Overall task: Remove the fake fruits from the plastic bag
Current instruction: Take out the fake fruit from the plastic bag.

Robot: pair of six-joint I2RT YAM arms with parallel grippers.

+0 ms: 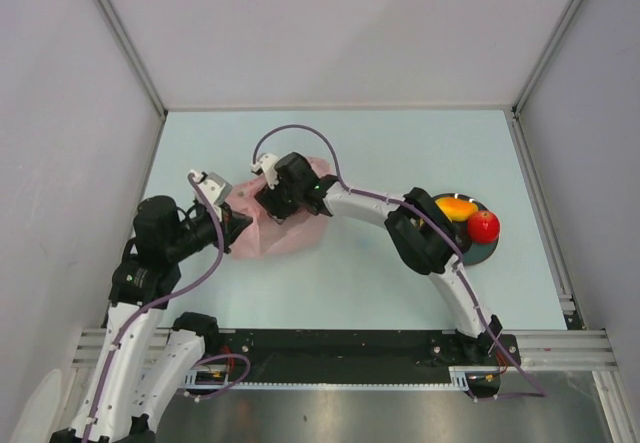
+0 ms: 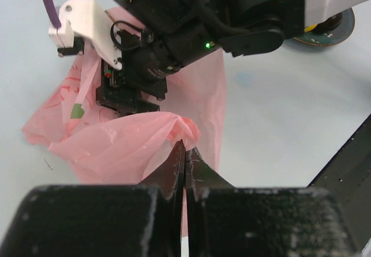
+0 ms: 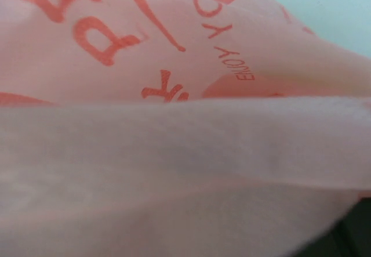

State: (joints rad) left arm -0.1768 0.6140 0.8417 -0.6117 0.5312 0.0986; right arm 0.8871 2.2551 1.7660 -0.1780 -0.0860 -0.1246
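Observation:
The pink plastic bag [image 1: 283, 237] lies crumpled at the table's middle left. My left gripper [image 1: 240, 225] is shut on a bunched fold of the bag's near edge, as the left wrist view [image 2: 185, 144] shows. My right gripper [image 1: 271, 204] reaches down into the bag from above; its fingers are buried in the film [image 2: 125, 99]. The right wrist view is filled with pink film [image 3: 174, 152], and only part of a dark finger and no fruit show there. A yellow-orange fruit [image 1: 457, 208] and a red apple [image 1: 483, 226] lie on the dark plate [image 1: 470, 254]. The grape bunch is hidden.
The dark round plate stands at the right, behind my right arm's elbow [image 1: 420, 233], and its edge shows in the left wrist view [image 2: 342, 29]. White walls close off the back and sides. The black rail [image 1: 350, 348] runs along the near edge.

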